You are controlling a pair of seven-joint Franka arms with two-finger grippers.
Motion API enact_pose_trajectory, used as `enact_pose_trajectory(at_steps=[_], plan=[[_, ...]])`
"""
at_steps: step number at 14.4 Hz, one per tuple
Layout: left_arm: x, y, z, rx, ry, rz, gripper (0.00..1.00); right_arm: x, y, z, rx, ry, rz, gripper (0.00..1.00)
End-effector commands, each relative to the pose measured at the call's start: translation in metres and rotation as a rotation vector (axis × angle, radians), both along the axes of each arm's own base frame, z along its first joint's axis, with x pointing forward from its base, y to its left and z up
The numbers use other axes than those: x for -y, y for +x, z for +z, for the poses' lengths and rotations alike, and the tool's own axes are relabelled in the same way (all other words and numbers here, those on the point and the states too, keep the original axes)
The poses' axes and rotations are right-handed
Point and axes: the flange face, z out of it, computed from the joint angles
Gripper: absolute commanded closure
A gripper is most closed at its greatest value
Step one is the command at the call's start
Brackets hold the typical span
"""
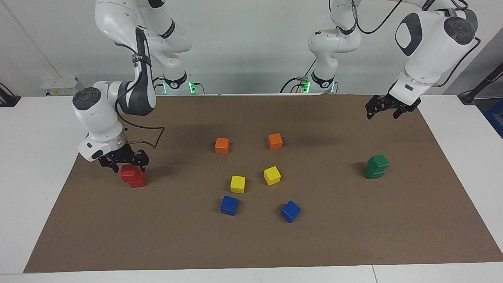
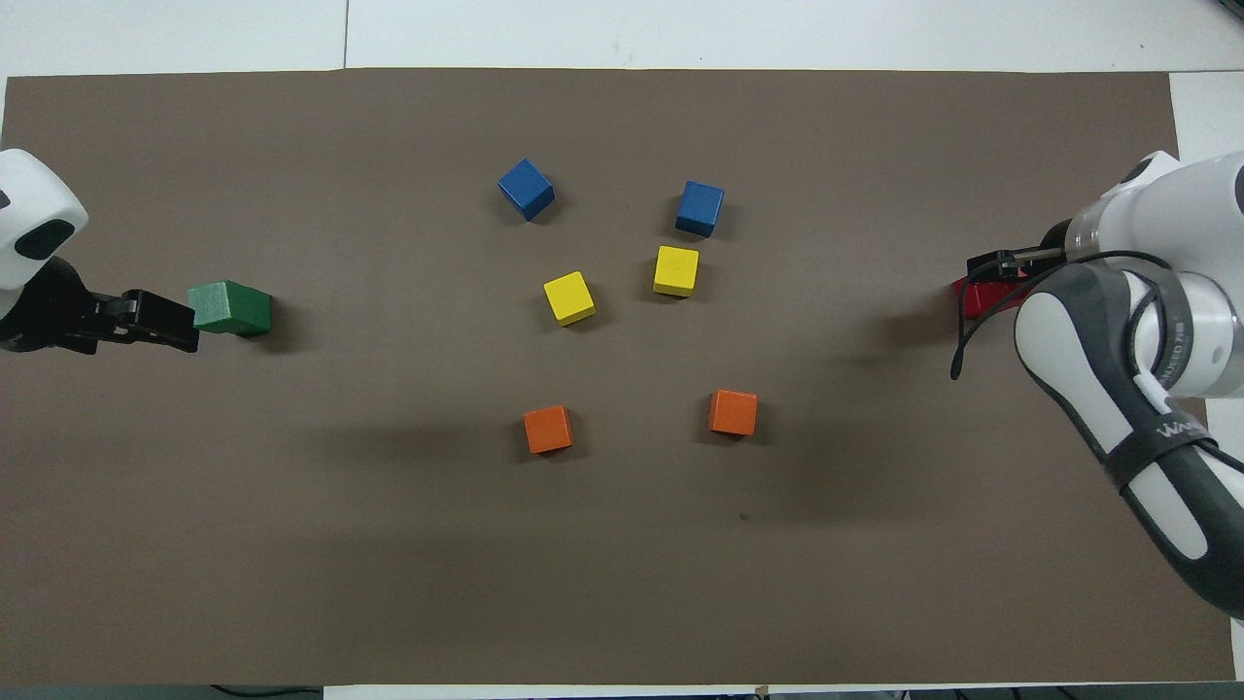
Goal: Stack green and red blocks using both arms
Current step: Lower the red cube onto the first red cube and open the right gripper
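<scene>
Red blocks (image 1: 133,175): two bright glossy cubes with rounded edges, one on the other, top one turned slightly off square. The stack sits at the right arm's end of the brown mat (image 1: 251,243). Right hand (image 1: 125,162) hangs just above the top red cube, fingers apart, clamped on nothing. In the overhead view the hand and wrist cover most of this stack.

Green blocks (image 1: 376,166): two dark green cubes, same size as the red, stacked with the upper one skewed. They stand at the left arm's end of the mat. Left hand (image 1: 387,106) is raised over the mat well clear of them, high above the stack, fingers apart and empty.

Count, nearest the robots outward: two orange cubes (image 1: 222,145), then two yellow cubes (image 1: 237,184), then two blue cubes (image 1: 229,205), all loose in mid-mat, none touching. Ten cubes in all.

Surface: matte brown mat over a white counter (image 1: 27,165), a seam visible in the counter's edge. Room: plain pale wall by the arm bases, green indicator lights (image 1: 191,85) at the base of each arm, black cables trailing.
</scene>
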Motion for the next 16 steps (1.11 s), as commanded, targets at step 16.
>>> enact_pose_trajectory(at_steps=[16], plan=[[0.019,0.002,0.041,0.055,0.002,-0.027,0.00,-0.041,-0.068,0.195,-0.091,0.018,0.044,0.00]])
